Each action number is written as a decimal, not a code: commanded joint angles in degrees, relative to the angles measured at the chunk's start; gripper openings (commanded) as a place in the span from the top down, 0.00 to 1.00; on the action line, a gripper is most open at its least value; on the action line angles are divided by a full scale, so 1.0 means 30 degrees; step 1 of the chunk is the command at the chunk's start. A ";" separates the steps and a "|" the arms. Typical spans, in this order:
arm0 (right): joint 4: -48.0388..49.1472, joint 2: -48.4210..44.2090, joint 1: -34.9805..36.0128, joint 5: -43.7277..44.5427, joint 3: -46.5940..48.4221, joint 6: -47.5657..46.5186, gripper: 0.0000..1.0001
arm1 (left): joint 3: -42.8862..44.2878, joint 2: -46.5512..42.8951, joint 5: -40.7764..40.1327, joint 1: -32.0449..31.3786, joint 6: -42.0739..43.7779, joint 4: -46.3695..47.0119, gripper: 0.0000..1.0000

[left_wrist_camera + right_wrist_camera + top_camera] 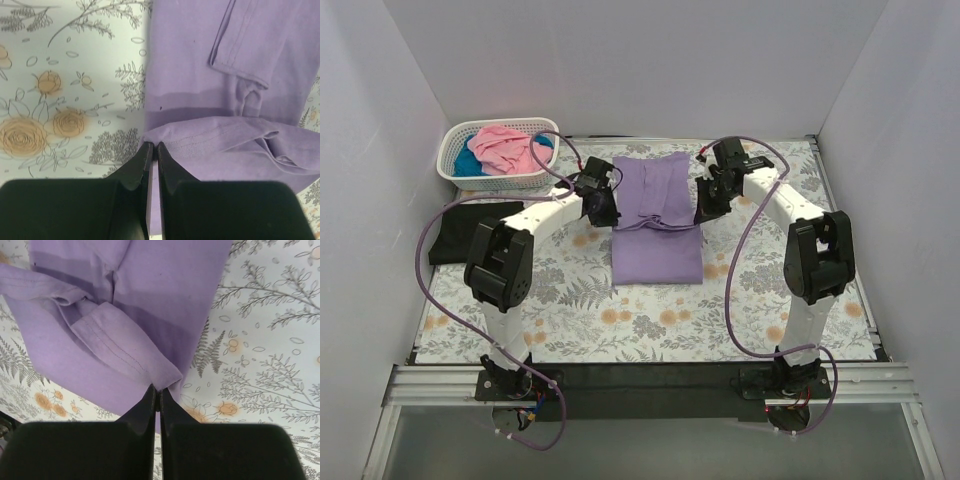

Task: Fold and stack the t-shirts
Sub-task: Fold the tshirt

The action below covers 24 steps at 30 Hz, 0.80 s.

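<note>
Item: lavender t-shirt, lying lengthwise in the middle of the floral cloth that covers the surface, sleeves tucked in, one end doubled over so its stitched hem crosses the middle. Left tool: clenched on the hem's left corner, with fabric pinched at the fingertips in the wrist view. Right tool: likewise clenched on the right corner. Other stock: black t-shirt, flat at the left edge; pink t-shirt and teal t-shirt, heaped in the white basket at the far left corner. Step in hand, by my reading: laying the held hem down across the middle of the shirt. Handling notes: move both tools together at one height, keep the hem taut between them, lay it square across the middle of the shirt, and let go only once the fold lies flat; the slack near the right corner may bunch.
</note>
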 commanded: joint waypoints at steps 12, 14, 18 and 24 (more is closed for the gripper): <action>-0.0060 0.3019 -0.1170 -0.1284 0.3396 -0.0609 0.99 | 0.1047 0.1109 0.0666 0.1078 0.0665 0.2823 1.00; -0.0003 0.3576 -0.1257 -0.1254 0.3718 -0.0638 0.99 | 0.1223 0.1695 0.0695 0.1108 0.0753 0.2942 1.00; -0.0002 0.4367 -0.1316 -0.1225 0.4275 -0.0696 0.98 | 0.1312 0.2311 0.0521 0.1108 0.0812 0.3264 0.99; 0.0027 0.3582 -0.1258 -0.0177 0.4219 -0.0844 0.82 | 0.0961 0.0939 -0.0152 0.1108 0.0695 0.3265 0.63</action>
